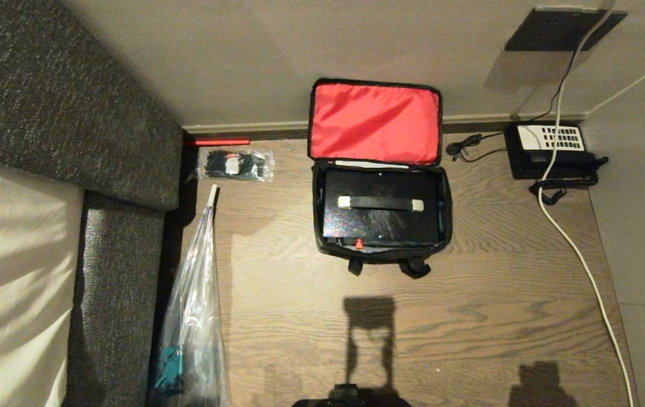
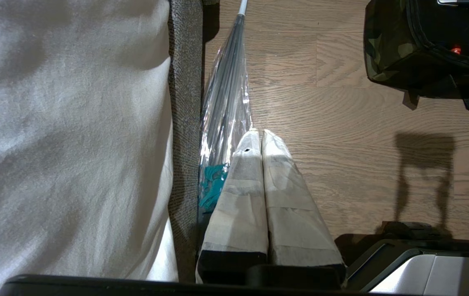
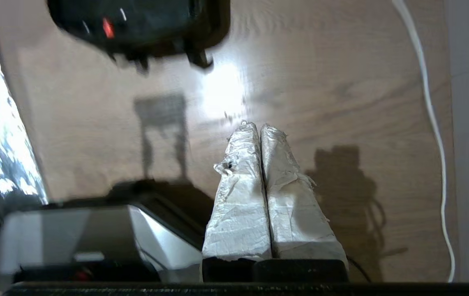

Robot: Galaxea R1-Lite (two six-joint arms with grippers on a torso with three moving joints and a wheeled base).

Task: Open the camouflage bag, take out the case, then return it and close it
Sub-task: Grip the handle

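Note:
The camouflage bag (image 1: 317,217) sits open on the wooden floor by the far wall, its red-lined lid (image 1: 375,122) propped up against the wall. Inside lies the case (image 1: 381,223), black, with a pale-ended handle (image 1: 380,203) and a small red latch (image 1: 358,243). My left gripper (image 2: 261,133) is shut and empty, hanging near the bed's edge, with the bag (image 2: 386,53) far ahead of it. My right gripper (image 3: 259,126) is shut and empty above bare floor, well short of the bag (image 3: 201,24). Neither gripper shows in the head view.
A bed with a grey fabric side (image 1: 113,271) runs along the left. A clear-wrapped umbrella (image 1: 198,305) lies beside it, and a packet of black ties (image 1: 236,164) lies near the wall. A black telephone (image 1: 551,150) and a white cable (image 1: 576,254) are at the right.

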